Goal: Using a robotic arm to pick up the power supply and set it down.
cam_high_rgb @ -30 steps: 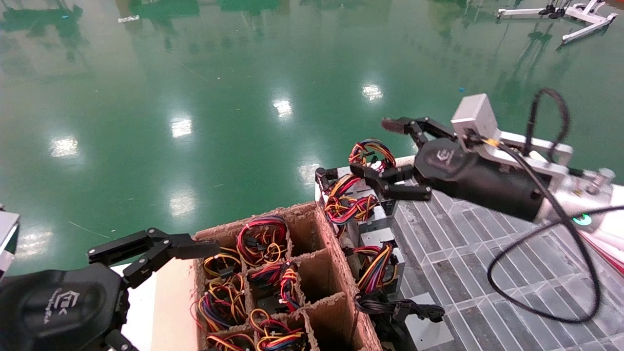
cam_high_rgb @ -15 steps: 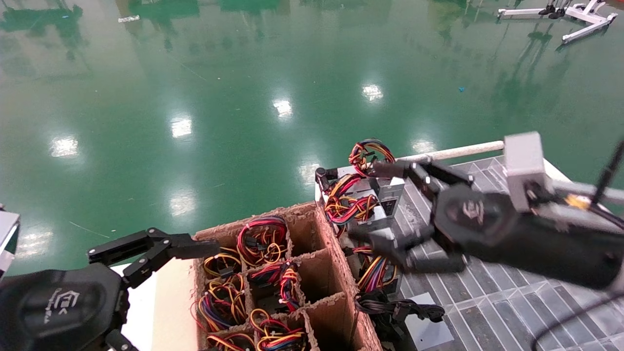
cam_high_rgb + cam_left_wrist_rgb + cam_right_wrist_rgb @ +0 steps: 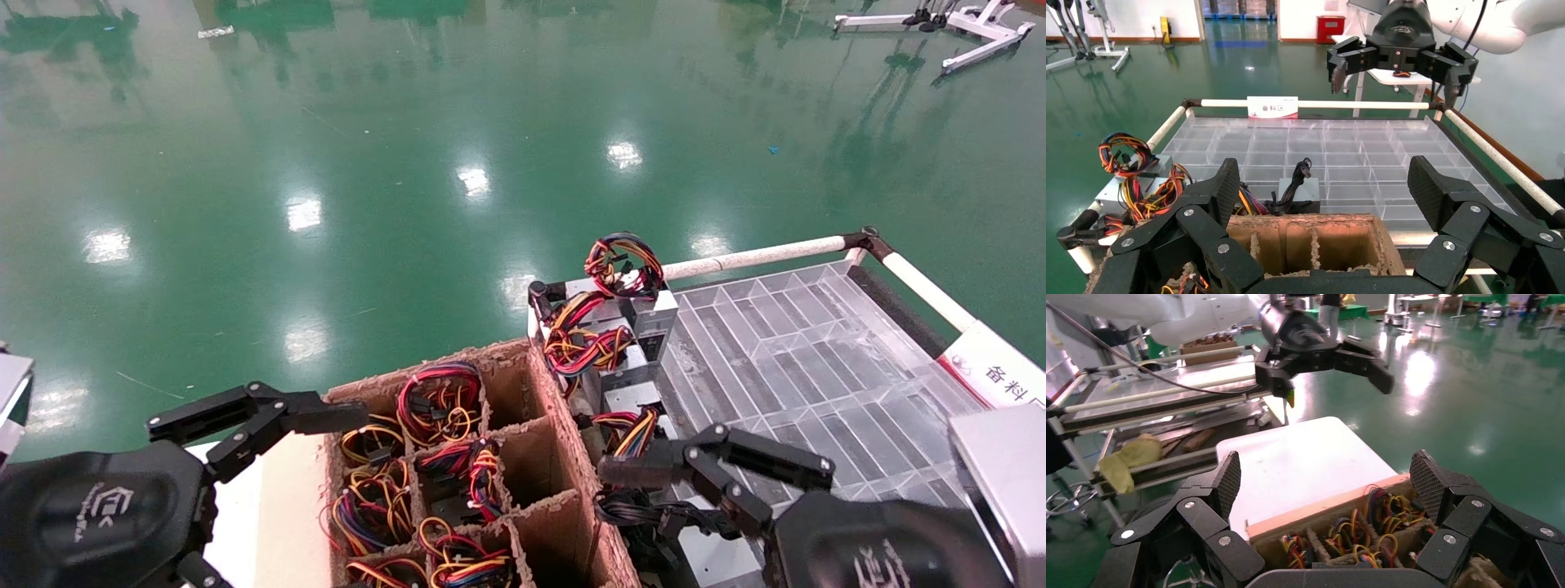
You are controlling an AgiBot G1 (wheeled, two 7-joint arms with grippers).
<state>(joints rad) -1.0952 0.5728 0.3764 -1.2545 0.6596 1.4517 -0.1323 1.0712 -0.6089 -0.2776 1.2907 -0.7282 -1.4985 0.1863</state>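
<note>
Several power supplies with red, yellow and purple wire coils stand in a row on the clear tray's left edge: the farthest (image 3: 623, 265), a second (image 3: 590, 343) and a third (image 3: 631, 431). More fill the cardboard carton's left and middle columns. The robotic arm's right gripper (image 3: 654, 523) hangs open and empty at the near end of that row, beside the carton. From its wrist, the right gripper (image 3: 1327, 478) looks over the carton's coils (image 3: 1389, 511). My left gripper (image 3: 1324, 190) is parked open at the carton's left side.
A unit with all-black cables (image 3: 666, 518) lies under the right gripper. The clear divided tray (image 3: 817, 351) has a white rail (image 3: 760, 256) at its far edge and a labelled sign (image 3: 997, 376). A white table (image 3: 1303, 459) lies left of the carton. Green floor lies beyond.
The right gripper has drawn back from the farthest power supply to the near end of the row, open and empty throughout. The left gripper has not moved.
</note>
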